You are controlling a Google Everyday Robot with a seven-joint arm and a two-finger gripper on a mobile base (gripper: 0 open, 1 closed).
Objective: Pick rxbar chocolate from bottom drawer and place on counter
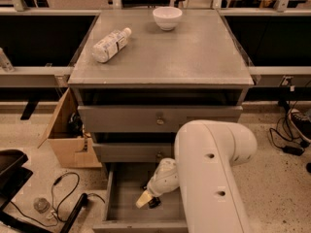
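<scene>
We find the bottom drawer pulled open toward the near side, its inside plain grey. The rxbar chocolate lies on the drawer floor, slightly left of centre. Only a small dark sliver of its wrapper shows, and we cannot read any lettering. The gripper is down inside the drawer, its pale tip pointing near-left. The dark sliver sits just right of that tip, touching or nearly touching it. We cannot tell whether the gripper is spread or closed, but it does not grip the bar. The white arm fills the near right and hides the drawer's right side. On the counter, a plastic bottle lies on its side at far left and a white bowl stands at the far edge.
</scene>
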